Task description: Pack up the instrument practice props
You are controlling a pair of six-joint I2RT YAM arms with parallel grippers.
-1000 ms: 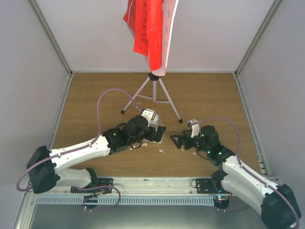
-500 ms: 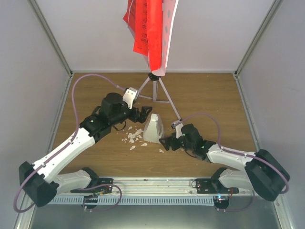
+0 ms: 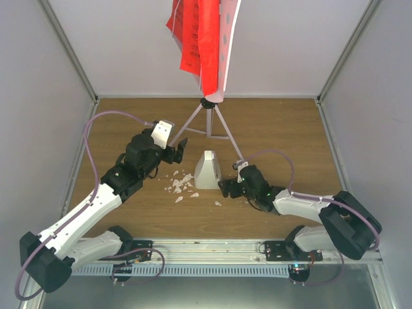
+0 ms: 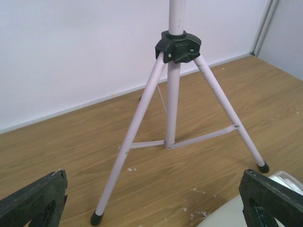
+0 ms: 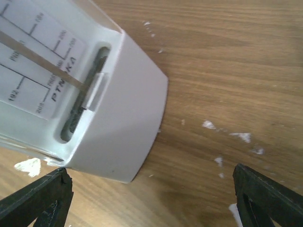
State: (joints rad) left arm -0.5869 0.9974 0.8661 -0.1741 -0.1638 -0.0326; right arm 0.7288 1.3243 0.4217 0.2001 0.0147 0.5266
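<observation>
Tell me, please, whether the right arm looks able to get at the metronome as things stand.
Probably yes: the right gripper stands open close beside the metronome, facing it, and nothing stands between them.

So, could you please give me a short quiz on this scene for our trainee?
1. True or false: the left gripper holds the metronome.
2. What hangs on the stand? A red sheets; B blue cloth; C nothing.
3. Fill in: the gripper nearest the metronome is the ____ one.
Key: 1 false, it is open and empty, facing the stand; 2 A; 3 right: the right gripper sits just beside the metronome.
</observation>
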